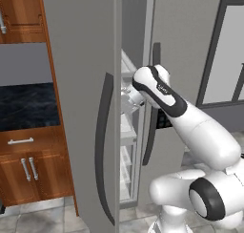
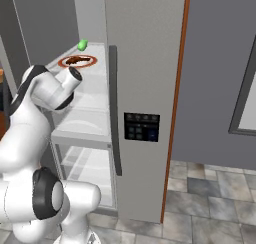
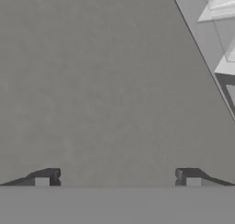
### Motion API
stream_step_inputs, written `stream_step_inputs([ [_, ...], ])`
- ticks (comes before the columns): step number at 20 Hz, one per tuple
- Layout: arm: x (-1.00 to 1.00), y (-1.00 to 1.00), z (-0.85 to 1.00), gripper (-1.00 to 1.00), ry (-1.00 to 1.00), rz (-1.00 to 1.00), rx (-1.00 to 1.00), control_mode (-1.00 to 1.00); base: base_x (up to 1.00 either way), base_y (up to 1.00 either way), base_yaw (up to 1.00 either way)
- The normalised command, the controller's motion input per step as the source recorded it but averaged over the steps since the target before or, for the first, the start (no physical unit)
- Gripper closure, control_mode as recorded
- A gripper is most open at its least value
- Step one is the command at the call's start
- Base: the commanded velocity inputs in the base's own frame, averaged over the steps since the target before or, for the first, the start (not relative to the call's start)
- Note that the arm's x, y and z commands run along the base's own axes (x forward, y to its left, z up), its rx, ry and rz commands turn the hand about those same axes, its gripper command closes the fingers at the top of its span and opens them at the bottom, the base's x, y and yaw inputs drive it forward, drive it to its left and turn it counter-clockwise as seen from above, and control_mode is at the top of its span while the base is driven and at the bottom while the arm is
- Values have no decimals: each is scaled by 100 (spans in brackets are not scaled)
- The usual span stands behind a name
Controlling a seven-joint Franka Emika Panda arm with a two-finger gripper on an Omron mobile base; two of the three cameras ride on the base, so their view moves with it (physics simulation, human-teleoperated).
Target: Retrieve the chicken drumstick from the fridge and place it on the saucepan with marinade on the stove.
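The fridge stands with its left door swung open and its right door closed. On an upper white shelf lies the chicken drumstick, a reddish-brown lump on a white red-rimmed plate. My arm reaches into the open side, its wrist just below and in front of that plate. In the hand view my gripper is open, its fingertips wide apart with nothing between them, facing a flat grey surface close up. The saucepan and the stove are out of view.
A small green ball sits behind the plate. The open door's long dark handle hangs left of my arm. White shelves continue below. Wooden cabinets and a dark counter stand to the left.
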Motion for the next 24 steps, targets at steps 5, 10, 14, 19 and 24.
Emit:
stream_step_inputs([
  [5,-37,2,-7,-100,-3,1,0,-100,0,0,0],
  [10,-100,83,-65,-100,-23,1,6,-100,0,0,0],
  [14,-100,100,-92,-100,-25,0,10,-100,0,0,0],
  [19,-61,89,-62,-100,-9,0,5,-100,0,0,0],
  [24,0,0,0,-100,0,0,0,-100,0,0,0],
])
